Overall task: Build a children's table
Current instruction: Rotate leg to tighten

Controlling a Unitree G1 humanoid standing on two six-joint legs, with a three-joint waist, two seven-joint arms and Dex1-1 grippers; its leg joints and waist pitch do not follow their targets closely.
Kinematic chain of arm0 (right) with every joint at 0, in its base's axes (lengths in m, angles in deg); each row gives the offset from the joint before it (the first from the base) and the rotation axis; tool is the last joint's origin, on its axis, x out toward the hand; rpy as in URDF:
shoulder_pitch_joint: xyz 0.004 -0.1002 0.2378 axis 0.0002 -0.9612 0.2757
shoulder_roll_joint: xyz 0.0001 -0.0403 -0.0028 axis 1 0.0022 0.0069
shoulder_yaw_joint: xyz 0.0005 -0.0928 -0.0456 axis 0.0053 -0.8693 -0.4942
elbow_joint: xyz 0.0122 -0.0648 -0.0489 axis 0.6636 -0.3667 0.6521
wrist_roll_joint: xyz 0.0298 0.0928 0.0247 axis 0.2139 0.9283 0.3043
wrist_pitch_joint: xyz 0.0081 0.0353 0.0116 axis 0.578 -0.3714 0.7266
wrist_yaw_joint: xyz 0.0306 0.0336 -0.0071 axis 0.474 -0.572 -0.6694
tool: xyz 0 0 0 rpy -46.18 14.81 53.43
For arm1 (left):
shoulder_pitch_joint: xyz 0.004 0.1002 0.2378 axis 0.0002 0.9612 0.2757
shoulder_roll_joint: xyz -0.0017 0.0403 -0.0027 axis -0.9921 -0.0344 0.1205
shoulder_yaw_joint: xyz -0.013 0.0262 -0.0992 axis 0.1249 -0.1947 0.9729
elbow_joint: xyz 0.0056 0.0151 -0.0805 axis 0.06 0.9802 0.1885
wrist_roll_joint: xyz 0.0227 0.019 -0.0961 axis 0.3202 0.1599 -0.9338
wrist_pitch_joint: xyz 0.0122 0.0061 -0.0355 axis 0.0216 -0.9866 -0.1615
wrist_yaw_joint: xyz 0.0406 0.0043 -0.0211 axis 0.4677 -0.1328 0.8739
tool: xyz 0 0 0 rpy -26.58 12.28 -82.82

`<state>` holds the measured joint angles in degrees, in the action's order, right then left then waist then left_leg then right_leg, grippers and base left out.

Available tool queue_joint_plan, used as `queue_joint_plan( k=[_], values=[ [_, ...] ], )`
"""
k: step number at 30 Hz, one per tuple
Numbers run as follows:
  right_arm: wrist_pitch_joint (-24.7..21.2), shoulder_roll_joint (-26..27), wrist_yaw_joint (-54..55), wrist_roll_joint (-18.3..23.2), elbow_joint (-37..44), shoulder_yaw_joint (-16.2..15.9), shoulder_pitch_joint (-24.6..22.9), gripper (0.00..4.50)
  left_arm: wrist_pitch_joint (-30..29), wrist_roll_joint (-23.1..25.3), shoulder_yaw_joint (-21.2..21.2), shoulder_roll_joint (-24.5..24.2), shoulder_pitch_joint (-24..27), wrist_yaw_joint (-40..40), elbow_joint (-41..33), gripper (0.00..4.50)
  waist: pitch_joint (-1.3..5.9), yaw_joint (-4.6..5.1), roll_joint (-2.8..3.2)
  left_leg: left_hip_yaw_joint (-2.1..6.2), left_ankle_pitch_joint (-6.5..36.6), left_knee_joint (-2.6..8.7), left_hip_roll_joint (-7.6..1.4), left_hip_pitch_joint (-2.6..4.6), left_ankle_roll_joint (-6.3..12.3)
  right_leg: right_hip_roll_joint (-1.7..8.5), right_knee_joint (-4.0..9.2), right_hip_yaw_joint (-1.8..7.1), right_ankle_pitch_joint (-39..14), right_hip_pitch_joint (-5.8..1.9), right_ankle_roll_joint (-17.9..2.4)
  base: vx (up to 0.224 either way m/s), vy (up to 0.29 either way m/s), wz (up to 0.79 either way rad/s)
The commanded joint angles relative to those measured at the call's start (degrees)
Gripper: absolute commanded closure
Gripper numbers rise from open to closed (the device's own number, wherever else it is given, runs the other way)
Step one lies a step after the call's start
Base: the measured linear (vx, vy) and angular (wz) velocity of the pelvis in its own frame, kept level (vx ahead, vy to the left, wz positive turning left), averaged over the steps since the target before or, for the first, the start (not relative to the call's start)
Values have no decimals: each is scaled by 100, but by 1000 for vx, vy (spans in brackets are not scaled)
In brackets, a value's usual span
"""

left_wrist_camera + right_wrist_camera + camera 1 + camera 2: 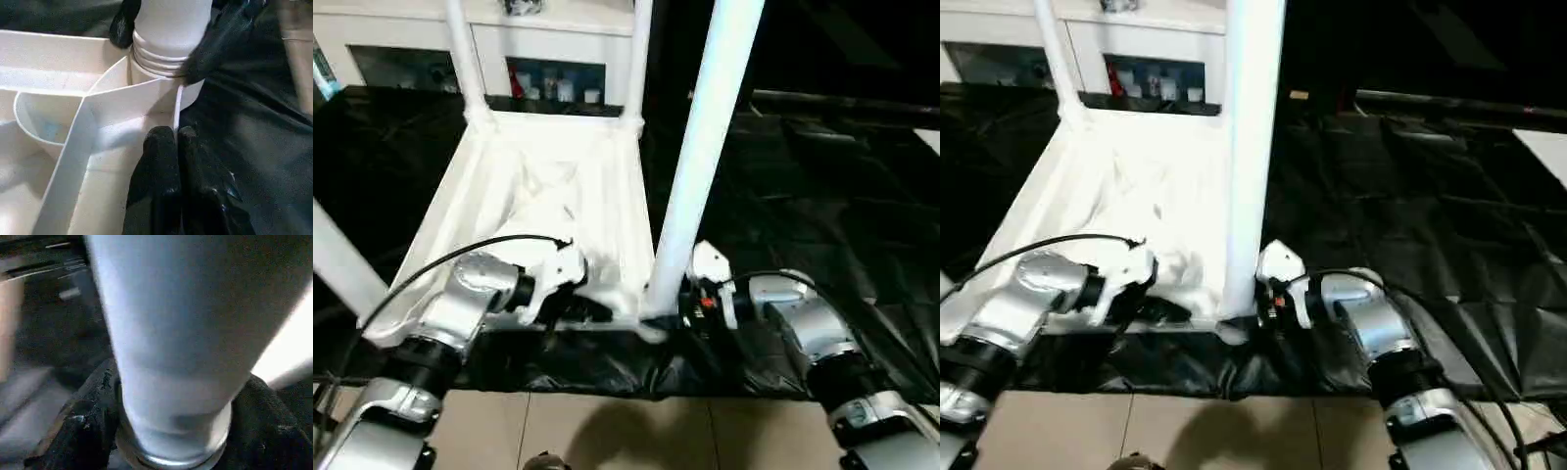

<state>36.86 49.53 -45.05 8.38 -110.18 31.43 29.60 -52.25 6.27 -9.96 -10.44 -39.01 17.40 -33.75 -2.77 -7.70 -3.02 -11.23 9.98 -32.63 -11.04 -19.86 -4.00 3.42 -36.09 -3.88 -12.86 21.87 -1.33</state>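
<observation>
The children's table top [460,211] lies upside down on black sheeting, its ribbed underside facing up. Two white legs [465,59] stand in the far corner sockets, and another leg [337,259] rises at the near left. A fourth leg [705,127] stands in the near right socket [146,73], its threaded end showing above the socket. My right gripper [680,299] has a black finger [88,421] on each side of this leg's base, pressed against it. My left gripper [177,139] is shut on the top's thin near rim, right beside that socket.
A white cabinet [558,59] with glass doors stands behind the table top. Black sheeting [803,196] spreads to the right and front, with tan floor [607,431] nearest me. A black cable [431,264] arcs over my left forearm.
</observation>
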Motion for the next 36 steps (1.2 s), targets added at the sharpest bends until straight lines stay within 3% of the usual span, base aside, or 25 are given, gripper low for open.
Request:
queue_joint_plan(
  k=[1, 3, 6, 9, 11, 13, 14, 20, 23, 27, 30, 36],
  values=[
    [-106, 576, 601, -248, -280, -353, 19, 179, -230, 89, 70, 421, -204, 954, 66, 450, 246, 40, 18, 213, 1624, 426, -306, 50, -169, 623, 601, 346, -2295, -176, -760, 0, 0, 0],
    [-164, 828, 1137, -251, -496, -234, 124, 180, -339, 135, 109, 574, -240, 1260, 82, 450, 256, 97, 31, 223, 1671, 429, -301, 57, -173, 615, 621, 341, -2309, -156, -721, 0, 0, 0],
    [-223, 1317, 2213, -256, -970, 8, 377, 180, -479, 215, 147, 828, -293, 1727, 93, 450, 275, 152, 30, 198, 1460, 419, -298, 44, -135, 585, 558, 357, -1688, -152, -901, 0, 0, 0],
    [123, 1605, 2479, -402, -1196, -8, 494, 180, -507, 277, 110, 968, -308, 1859, 74, 450, 305, 167, 39, 173, 1260, 389, -282, 41, -108, 584, 526, 362, -1255, -170, -970, 0, 0, 0],
    [271, 1626, 2336, -419, -1139, -50, 462, 111, -473, 278, 72, 985, -285, 1790, 36, 450, 313, 148, 41, 145, 1083, 360, -280, 39, -5, 570, 491, 373, -797, -174, -1015, 0, 0, 0],
    [235, 1588, 2166, -291, -1014, -4, 418, 111, -436, 257, 34, 965, -253, 1689, -11, 450, 329, 149, 38, 145, 847, 358, -273, 13, 82, 544, 436, 354, -365, -210, -1064, 0, 0, 0],
    [225, 1465, 1862, -192, -850, -11, 363, 82, -372, 215, -26, 891, -194, 1455, -102, 450, 325, 148, 34, 143, 781, 355, -272, 6, 147, 546, 426, 354, -200, -222, -1092, 0, 0, 0],
    [449, 887, 888, -156, -601, -192, 287, 49, -6, -8, -134, 595, 1, 576, -364, 450, 315, 156, 74, 148, 930, 361, -287, 14, 175, 548, 447, 343, -301, -233, -1150, 0, 0, 0],
    [554, 655, 499, -120, -552, -211, 280, 49, 95, -80, -170, 448, 54, 228, -424, 450, 323, 140, 75, 136, 865, 345, -294, 9, 231, 542, 417, 347, -90, -244, -1232, 0, 0, 0],
    [464, 87, -789, 110, -302, -214, 276, 49, 393, -119, -150, 135, 49, -343, -250, 450, 309, 65, 84, 115, 944, 331, -311, 25, 286, 529, 430, 335, -235, -239, -1250, 0, 0, 0],
    [420, -202, -1559, 183, -98, -423, 218, 49, 396, -209, -111, 26, 31, -602, -207, 450, 315, -6, 82, 113, 888, 320, -324, 31, 298, 535, 406, 330, -136, -228, -1298, 0, 0, 0],
    [337, -419, -2265, 182, 61, -711, 176, 92, 426, -268, -100, -116, -60, -853, -84, 450, 314, -78, 75, 125, 916, 326, -319, 30, 252, 555, 421, 326, -368, -224, -1260, 0, 0, 0]
  ],
)
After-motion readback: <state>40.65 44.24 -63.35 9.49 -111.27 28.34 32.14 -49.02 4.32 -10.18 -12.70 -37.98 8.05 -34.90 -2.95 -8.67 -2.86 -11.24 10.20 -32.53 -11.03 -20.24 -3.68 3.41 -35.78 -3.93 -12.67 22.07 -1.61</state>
